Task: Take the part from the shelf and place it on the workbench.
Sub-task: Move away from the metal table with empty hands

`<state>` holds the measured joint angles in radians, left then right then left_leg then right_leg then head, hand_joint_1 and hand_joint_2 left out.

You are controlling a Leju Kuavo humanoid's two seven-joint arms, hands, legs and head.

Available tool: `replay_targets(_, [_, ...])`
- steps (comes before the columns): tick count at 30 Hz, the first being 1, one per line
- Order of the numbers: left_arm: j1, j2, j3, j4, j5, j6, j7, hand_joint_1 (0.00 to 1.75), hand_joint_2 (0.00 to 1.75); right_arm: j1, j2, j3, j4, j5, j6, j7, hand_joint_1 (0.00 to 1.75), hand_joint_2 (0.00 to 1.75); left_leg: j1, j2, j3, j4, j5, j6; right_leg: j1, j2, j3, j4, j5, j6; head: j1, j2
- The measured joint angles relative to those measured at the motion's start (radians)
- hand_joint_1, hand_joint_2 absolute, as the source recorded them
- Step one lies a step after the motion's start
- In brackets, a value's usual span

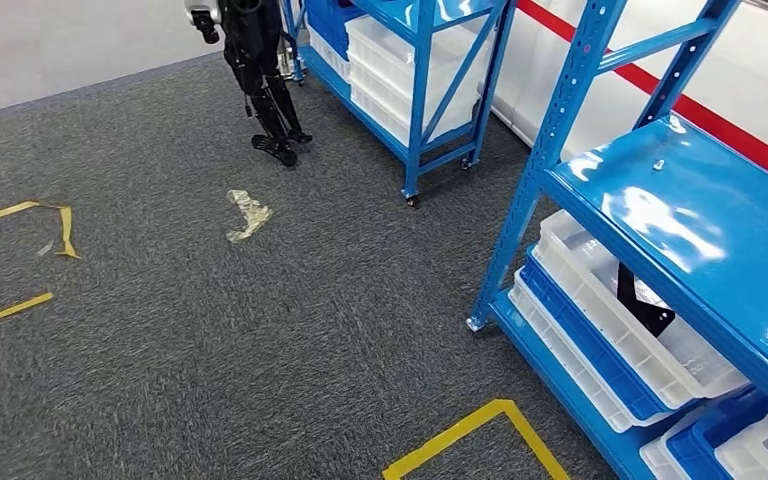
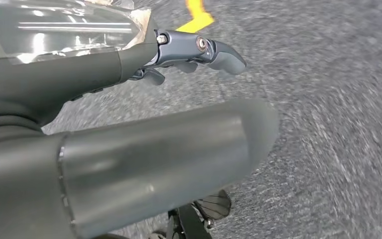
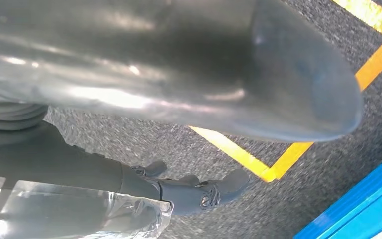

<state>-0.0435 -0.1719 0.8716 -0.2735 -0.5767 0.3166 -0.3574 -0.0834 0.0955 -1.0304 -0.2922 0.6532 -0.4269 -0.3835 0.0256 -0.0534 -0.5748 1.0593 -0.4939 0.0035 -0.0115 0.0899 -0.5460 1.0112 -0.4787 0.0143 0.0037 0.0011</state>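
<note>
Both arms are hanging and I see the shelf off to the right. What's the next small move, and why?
Probably turn right to face the blue shelf. It sits at the view's right edge, and the black part lies in a white bin beneath its top board. Both robot hands, left and right, hang over carpet holding nothing.

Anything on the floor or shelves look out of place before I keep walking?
Yes. A crumpled strip of clear tape lies loose on the grey carpet, left of the far blue shelf. The yellow floor tape at the left is peeling and curled at its corner. The near shelf looks orderly.
</note>
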Motion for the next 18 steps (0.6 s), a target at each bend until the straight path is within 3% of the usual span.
replay_targets(1, [-0.001, 0.000, 0.001, 0.000, 0.000, 0.000, 0.000, 0.00, 0.00, 0.000, 0.000, 0.000, 0.000, 0.000, 0.000, 0.000, 0.00, 0.00, -0.001, -0.009, 0.009, -0.023, 0.005, 0.003, 0.001, 0.009, -0.004, 0.001, -0.001, 0.006, 0.000, 0.000])
replay_targets(3, [-0.003, 0.000, 0.002, 0.000, -0.001, 0.000, 0.000, 0.00, 0.00, 0.003, 0.000, 0.000, 0.000, 0.001, 0.000, 0.000, 0.00, 0.00, -0.006, 0.004, 0.012, -0.032, 0.005, 0.014, 0.001, 0.025, -0.013, -0.003, 0.001, 0.019, 0.000, 0.000])
replay_targets(5, [-0.005, -0.001, 0.002, -0.001, -0.001, 0.000, 0.000, 0.00, 0.00, 0.006, 0.000, -0.001, 0.001, 0.001, 0.000, 0.000, 0.00, 0.00, -0.006, 0.024, 0.016, -0.041, 0.012, 0.031, 0.000, -0.002, -0.029, 0.019, -0.011, 0.026, 0.002, 0.000])
replay_targets(7, [-0.005, -0.001, 0.002, -0.001, -0.001, 0.000, -0.001, 0.00, 0.00, 0.004, 0.001, -0.001, 0.001, 0.001, 0.000, 0.000, 0.00, 0.00, -0.007, 0.048, 0.018, -0.049, 0.016, 0.042, 0.000, -0.055, -0.078, 0.118, -0.058, 0.021, 0.007, 0.000])
replay_targets(9, [-0.003, -0.001, 0.002, -0.001, -0.001, 0.000, -0.001, 0.00, 0.00, 0.002, 0.001, -0.001, 0.002, 0.001, 0.000, 0.000, 0.00, 0.00, -0.010, 0.074, 0.017, -0.049, 0.015, 0.045, -0.001, -0.075, -0.147, 0.253, -0.111, 0.019, 0.009, 0.000])
replay_targets(10, [-0.003, -0.001, 0.002, -0.001, -0.001, 0.000, -0.001, 0.00, 0.00, 0.003, 0.001, -0.001, 0.002, 0.001, 0.000, 0.000, 0.00, 0.00, -0.010, 0.085, 0.016, -0.049, 0.014, 0.046, -0.003, -0.077, -0.165, 0.289, -0.120, 0.024, 0.009, 0.000])
replay_targets(11, [-0.003, -0.001, 0.003, -0.001, -0.001, 0.000, -0.001, 0.00, 0.00, 0.004, 0.001, -0.001, 0.002, 0.001, 0.000, 0.000, 0.00, 0.00, -0.010, 0.096, 0.017, -0.049, 0.013, 0.045, -0.005, -0.079, -0.162, 0.283, -0.112, 0.033, 0.009, 0.000])
replay_targets(12, [-0.003, -0.001, 0.003, -0.001, -0.001, 0.000, -0.001, 0.00, 0.00, 0.006, 0.001, -0.001, 0.002, 0.001, 0.000, 0.000, 0.00, 0.00, -0.009, 0.105, 0.018, -0.048, 0.011, 0.043, -0.007, -0.086, -0.137, 0.233, -0.090, 0.044, 0.009, 0.000])
replay_targets(14, [-0.003, -0.002, 0.003, -0.001, -0.001, 0.000, -0.001, 0.00, 0.00, 0.004, 0.001, -0.001, 0.002, 0.001, 0.000, 0.000, 0.00, 0.00, -0.011, 0.122, 0.023, -0.047, 0.006, 0.035, -0.010, -0.124, -0.059, 0.086, -0.037, 0.060, 0.011, 0.000])
replay_targets(16, [-0.003, -0.001, 0.003, -0.001, -0.001, 0.000, -0.001, 0.00, 0.00, 0.000, 0.001, -0.001, 0.002, 0.001, 0.000, 0.000, 0.00, 0.00, -0.016, 0.138, 0.032, -0.046, -0.002, 0.022, -0.005, -0.152, -0.016, 0.007, -0.008, 0.052, 0.009, 0.000])
replay_targets(18, [-0.005, -0.002, 0.003, -0.002, -0.002, 0.000, -0.001, 0.00, 0.00, -0.001, 0.001, -0.001, 0.002, 0.001, 0.000, 0.001, 0.00, 0.00, -0.016, 0.155, 0.043, -0.049, -0.007, 0.010, 0.000, -0.141, -0.013, -0.001, -0.002, 0.034, 0.006, 0.000])
